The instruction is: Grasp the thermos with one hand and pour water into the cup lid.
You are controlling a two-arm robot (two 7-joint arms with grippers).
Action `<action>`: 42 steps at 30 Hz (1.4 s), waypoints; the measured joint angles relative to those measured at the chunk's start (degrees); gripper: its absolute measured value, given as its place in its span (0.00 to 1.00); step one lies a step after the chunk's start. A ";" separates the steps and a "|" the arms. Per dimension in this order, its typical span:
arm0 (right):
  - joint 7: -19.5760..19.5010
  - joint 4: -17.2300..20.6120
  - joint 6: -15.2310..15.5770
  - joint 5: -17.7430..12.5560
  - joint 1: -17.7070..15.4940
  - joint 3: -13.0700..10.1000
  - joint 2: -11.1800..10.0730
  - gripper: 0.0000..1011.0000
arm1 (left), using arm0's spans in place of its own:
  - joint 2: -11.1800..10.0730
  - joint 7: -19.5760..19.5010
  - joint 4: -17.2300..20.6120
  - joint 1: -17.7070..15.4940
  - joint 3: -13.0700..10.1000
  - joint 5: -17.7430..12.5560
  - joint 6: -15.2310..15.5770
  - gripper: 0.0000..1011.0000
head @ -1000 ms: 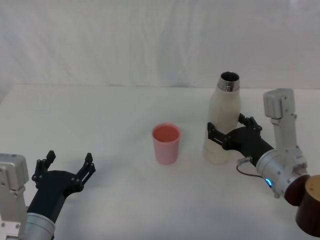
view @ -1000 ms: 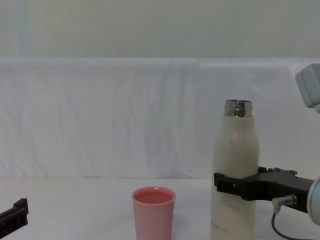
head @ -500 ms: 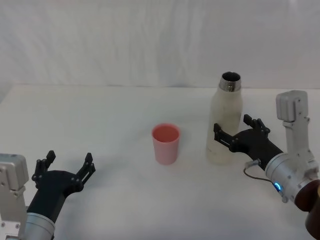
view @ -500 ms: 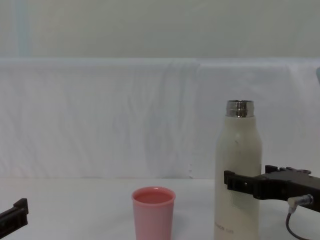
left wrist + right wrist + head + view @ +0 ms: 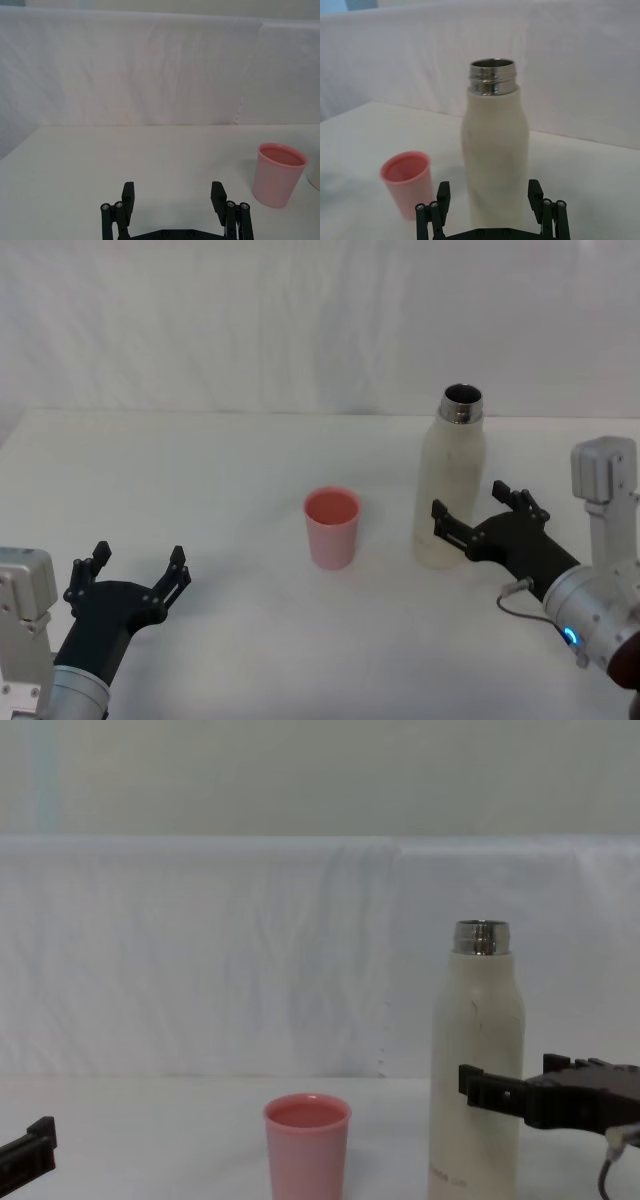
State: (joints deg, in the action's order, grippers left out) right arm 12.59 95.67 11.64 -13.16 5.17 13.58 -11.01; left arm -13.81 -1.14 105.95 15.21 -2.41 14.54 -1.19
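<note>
Head view | R gripper point(image 5: 478, 514) backed off thermos point(image 5: 449, 490), jaws apart | L jaws apart

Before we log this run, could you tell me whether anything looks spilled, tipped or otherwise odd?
Nothing stands out. The thermos stands upright, uncapped, beside the upright pink cup lid, with no spill on the table. The right claw is open beside the thermos; the left claw is open too.

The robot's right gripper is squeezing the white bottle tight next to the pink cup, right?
Not quite. The right gripper is open, and its fingers sit apart from the bottle, as the head view shows. The bottle does stand next to the pink cup.
</note>
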 joint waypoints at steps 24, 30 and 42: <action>2.01 -0.25 -6.23 0.30 -4.45 3.94 -2.11 0.99 | 0.00 0.00 0.00 0.00 0.00 0.00 0.00 0.99; 2.02 -1.05 -6.66 -0.09 -4.24 4.07 -1.82 0.99 | 0.00 0.00 0.00 0.00 0.00 0.00 0.00 0.99; 2.04 -1.02 -6.65 -0.11 -4.24 4.06 -1.81 0.99 | 0.00 0.00 0.00 0.00 0.00 0.00 0.00 0.99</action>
State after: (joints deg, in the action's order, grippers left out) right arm 14.63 94.64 4.99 -13.27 0.93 17.63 -12.83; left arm -13.81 -1.14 105.95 15.21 -2.42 14.54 -1.19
